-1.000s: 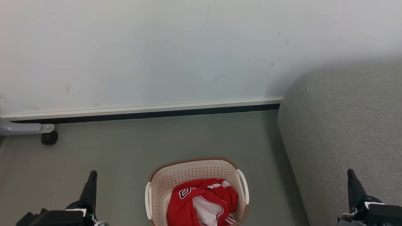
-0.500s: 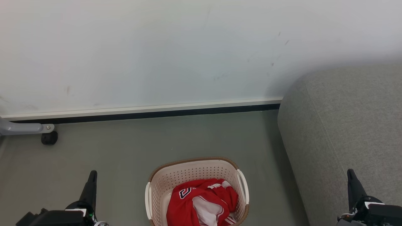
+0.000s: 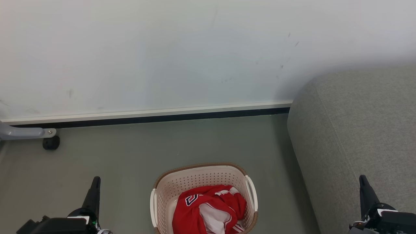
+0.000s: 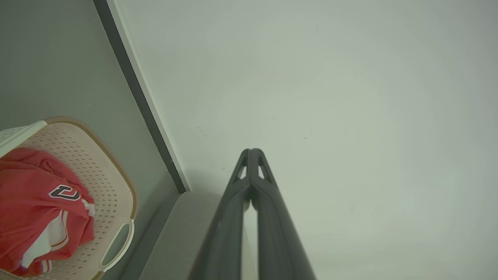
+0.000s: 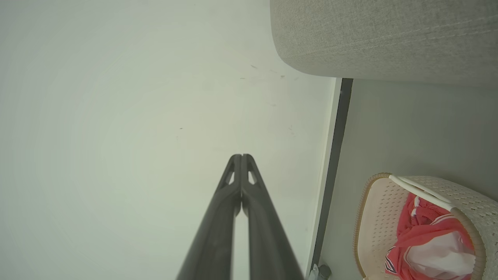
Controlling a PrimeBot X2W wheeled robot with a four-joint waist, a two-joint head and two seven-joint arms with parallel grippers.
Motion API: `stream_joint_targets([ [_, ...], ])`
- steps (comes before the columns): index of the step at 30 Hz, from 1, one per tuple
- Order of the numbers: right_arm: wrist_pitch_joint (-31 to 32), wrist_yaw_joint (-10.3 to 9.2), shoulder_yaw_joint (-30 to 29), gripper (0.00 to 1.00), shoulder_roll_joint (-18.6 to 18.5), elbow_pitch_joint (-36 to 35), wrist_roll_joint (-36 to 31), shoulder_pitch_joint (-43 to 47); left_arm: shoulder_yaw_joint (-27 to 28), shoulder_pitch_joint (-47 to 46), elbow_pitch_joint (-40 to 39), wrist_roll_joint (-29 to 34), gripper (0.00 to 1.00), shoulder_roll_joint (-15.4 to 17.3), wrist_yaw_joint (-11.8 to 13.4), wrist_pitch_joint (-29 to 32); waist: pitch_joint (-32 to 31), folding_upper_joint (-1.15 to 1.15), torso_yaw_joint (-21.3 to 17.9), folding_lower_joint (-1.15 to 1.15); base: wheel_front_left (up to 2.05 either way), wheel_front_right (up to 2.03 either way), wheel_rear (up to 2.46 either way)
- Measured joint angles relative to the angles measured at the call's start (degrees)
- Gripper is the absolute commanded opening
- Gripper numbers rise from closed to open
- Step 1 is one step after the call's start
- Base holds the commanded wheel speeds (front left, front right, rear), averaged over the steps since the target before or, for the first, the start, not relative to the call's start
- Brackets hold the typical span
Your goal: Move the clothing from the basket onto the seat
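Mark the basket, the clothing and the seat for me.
basket (image 3: 198,177): head view, on the perforated back wall.
clothing (image 3: 185,217): head view, on the red fabric below the lettering.
seat (image 3: 357,130): head view, on the grey cushion top.

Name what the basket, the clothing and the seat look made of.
Basket: likely moulded plastic, matte cream, rows of punched holes, brown rim. Clothing: probably thin synthetic jersey, bright red with white lining, crumpled in soft folds. Seat: woven upholstery fabric, matte grey, fine speckled weave and a seam line.
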Motion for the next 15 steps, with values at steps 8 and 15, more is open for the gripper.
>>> stream_joint_targets([
  [8, 0.0, 0.00, 0.0, 0.00, 0.0, 0.0, 0.0, 0.0, 0.0, 0.0, 0.0, 0.0, 0.00, 0.0, 0.0, 0.0, 0.0, 0.00, 0.0, 0.00, 0.00, 0.00, 0.00],
  [15, 0.0, 0.00, 0.0, 0.00, 0.0, 0.0, 0.0, 0.0, 0.0, 0.0, 0.0, 0.0, 0.00, 0.0, 0.0, 0.0, 0.0, 0.01, 0.0, 0.00, 0.00, 0.00, 0.00],
])
